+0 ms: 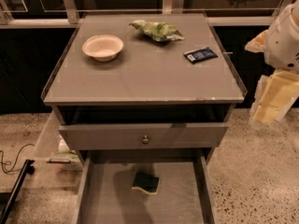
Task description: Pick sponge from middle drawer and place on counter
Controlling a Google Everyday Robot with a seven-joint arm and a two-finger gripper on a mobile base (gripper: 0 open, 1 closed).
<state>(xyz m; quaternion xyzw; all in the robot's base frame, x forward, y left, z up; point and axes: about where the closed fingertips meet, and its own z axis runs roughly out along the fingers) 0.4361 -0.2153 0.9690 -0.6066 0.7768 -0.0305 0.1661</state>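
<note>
The sponge (145, 182) lies flat on the open middle drawer (183, 200) floor, free to be reached from above, while the claw (274, 99) hangs right of the surface (145, 76), wide open.

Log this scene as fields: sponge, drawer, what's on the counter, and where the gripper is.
sponge: lying on the middle drawer floor, dark face up
middle drawer: pulled open
counter: holds a white bowl, a crumpled green wrapper, a dark-blue packet
gripper: right of the counter, off its edge, not touching the sponge
progress: sponge not yet picked
</note>
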